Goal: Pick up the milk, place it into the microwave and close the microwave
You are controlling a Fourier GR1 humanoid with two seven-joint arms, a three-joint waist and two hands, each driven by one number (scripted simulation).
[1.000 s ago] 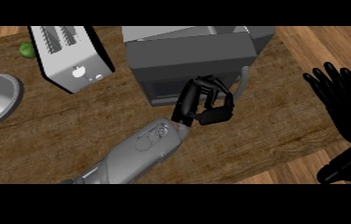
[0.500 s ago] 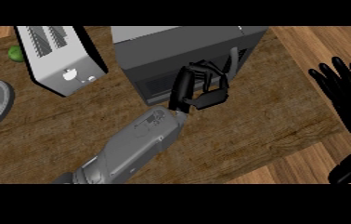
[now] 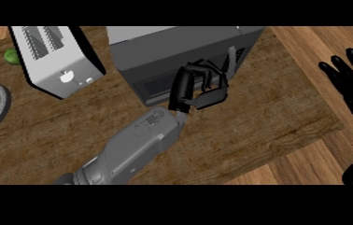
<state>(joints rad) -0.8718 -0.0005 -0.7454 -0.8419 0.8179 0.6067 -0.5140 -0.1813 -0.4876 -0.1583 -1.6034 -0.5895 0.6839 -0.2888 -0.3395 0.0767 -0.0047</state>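
Left hand, fingers curled with nothing visibly held, at the front face of the dark grey box-shaped microwave on the brown wooden table. Milk not visible. Right hand, fingers straight, right of the microwave.

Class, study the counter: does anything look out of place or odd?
Nothing spilled or damaged. One oddity: no milk is visible, though the left robot hand is curled at the microwave front. The toaster sits at an angle.
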